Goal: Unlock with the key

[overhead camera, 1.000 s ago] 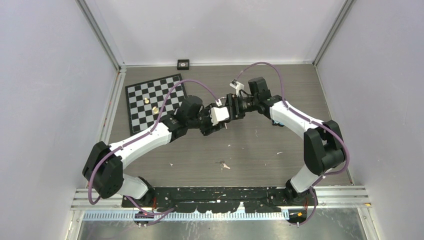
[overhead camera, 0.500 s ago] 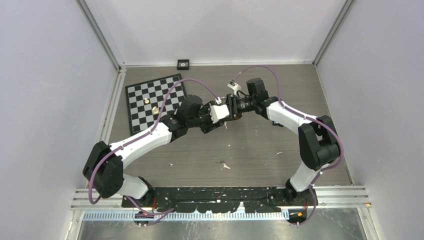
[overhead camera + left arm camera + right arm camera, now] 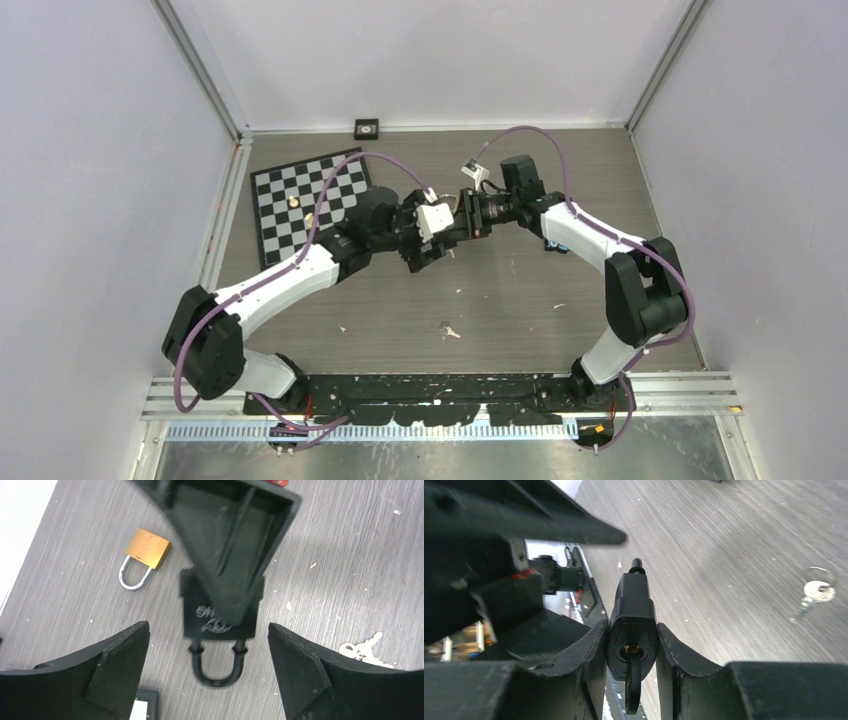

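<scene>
A black padlock (image 3: pixel 220 607) hangs above the table with its shackle (image 3: pixel 218 667) pointing toward my left gripper. My right gripper (image 3: pixel 632 626) is shut on the padlock's body (image 3: pixel 632 597), one finger on each flat side. A black key (image 3: pixel 633 680) sticks out of the keyhole on the padlock's underside. My left gripper (image 3: pixel 207 630) is open, its fingers standing wide on either side of the shackle without touching it. In the top view the two grippers meet at mid-table, left gripper (image 3: pixel 438 238) and right gripper (image 3: pixel 463 216).
A brass padlock (image 3: pixel 145 550) lies on the wooden table below. A loose silver key bunch (image 3: pixel 447 329) lies nearer the front. A checkerboard (image 3: pixel 310 200) with small pieces lies at the back left, and a small black box (image 3: pixel 367 127) by the back wall.
My left gripper has opened and let go of the black padlock. My right gripper has closed on the padlock body. Both wrists shifted slightly.
</scene>
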Controlling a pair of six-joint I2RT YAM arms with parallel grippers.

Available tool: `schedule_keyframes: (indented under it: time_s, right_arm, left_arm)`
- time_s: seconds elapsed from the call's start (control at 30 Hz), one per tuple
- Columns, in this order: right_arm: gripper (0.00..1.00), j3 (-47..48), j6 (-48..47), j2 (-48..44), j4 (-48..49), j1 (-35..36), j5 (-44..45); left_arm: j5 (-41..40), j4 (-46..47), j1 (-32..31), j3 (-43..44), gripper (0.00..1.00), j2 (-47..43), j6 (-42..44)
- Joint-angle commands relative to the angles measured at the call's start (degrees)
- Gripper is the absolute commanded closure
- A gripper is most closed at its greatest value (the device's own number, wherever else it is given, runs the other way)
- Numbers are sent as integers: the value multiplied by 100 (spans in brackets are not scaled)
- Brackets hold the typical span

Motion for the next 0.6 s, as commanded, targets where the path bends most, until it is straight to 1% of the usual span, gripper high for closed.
schedule_keyframes:
  time_s: [0.0,0.07,0.2,0.3,0.43,0.57]
  right_arm:
    - [100,38,-1117,-705,-436,-89,106]
    - [99,63,-1404,-834,-636,-88,110]
    - [100,101,-1754,-982,-866,-92,-113]
    - [99,111,-1862,-1039,-941,-88,-313]
    - [99,59,-1964,-1127,-942,-88,-438]
    - [100,39,-2002,-1194,-929,-91,-587]
  left_arm:
    - [858,115,387,149,3,-502,-367]
    - [1275,-74,584,184,1,-577,-371]
    - [2006,-498,850,298,1,-541,-319]
    - [2398,-760,928,433,5,-389,-309]
    - [2694,-937,970,597,12,-175,-338]
    - [2907,-1049,979,715,16,25,-341]
